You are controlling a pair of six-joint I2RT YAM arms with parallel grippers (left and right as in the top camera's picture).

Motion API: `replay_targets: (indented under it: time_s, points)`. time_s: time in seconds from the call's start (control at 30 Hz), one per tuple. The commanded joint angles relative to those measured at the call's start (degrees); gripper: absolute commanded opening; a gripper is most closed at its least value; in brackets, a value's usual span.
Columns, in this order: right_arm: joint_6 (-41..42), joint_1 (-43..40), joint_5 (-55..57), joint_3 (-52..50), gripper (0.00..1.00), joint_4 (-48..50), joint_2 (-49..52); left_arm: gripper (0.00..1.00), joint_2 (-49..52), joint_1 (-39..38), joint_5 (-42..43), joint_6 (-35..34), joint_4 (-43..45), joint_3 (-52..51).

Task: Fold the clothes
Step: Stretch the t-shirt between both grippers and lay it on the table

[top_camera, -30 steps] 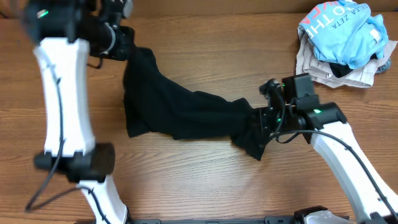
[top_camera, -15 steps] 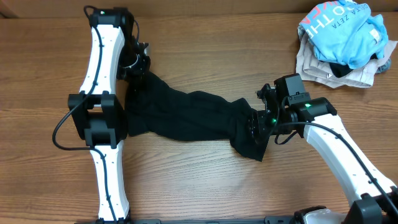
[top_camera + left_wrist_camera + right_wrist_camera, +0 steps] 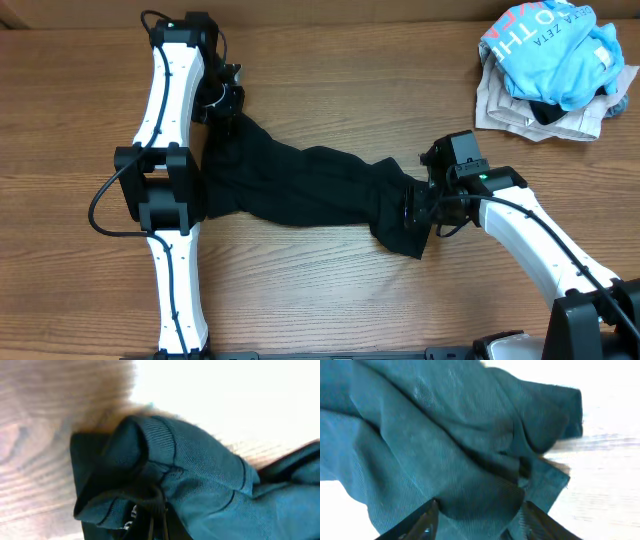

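The black garment (image 3: 300, 185) lies stretched in a rumpled band across the middle of the wooden table. My left gripper (image 3: 228, 108) is shut on its far left end, which looks teal in the left wrist view (image 3: 200, 475), where the jaws (image 3: 157, 520) pinch a fold of it. My right gripper (image 3: 418, 205) is at the garment's bunched right end. In the right wrist view its fingers (image 3: 479, 515) are spread wide with the fabric (image 3: 445, 445) bulging between them. No logo or tag shows clearly.
A light blue T-shirt with pink lettering (image 3: 550, 40) lies heaped on a beige garment (image 3: 520, 115) at the back right corner. Bare wooden table (image 3: 320, 290) lies in front of the black garment.
My left arm has swung in and settled, its gripper now lower and further right on the garment's far left end. The right gripper has shifted slightly at the right end.
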Motion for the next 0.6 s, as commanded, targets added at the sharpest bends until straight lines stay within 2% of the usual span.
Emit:
replay_targets:
  time_s: [0.0, 0.1, 0.37, 0.4, 0.57]
  points:
    - [1.2, 0.2, 0.83, -0.44, 0.53, 1.31, -0.15, 0.04, 0.11, -0.13, -0.37, -1.44, 1.75, -0.04]
    - [1.18, 0.2, 0.83, -0.85, 0.48, 2.29, -0.04, 0.05, 0.11, -0.17, -0.37, -1.46, 2.99, -0.11]
    - [1.18, 0.2, 0.85, -1.09, 0.06, 4.0, -0.04, 0.04, 0.11, -0.13, -0.37, -1.44, 3.45, -0.13]
    - [1.18, 0.2, 0.85, -1.09, 0.04, 4.48, -0.04, 0.04, 0.11, -0.11, -0.39, -1.44, 3.43, -0.13]
    - [1.2, 0.07, 1.07, -1.09, 0.04, 6.49, -0.04, 0.04, 0.11, -0.13, -0.37, -1.51, 3.48, -0.13]
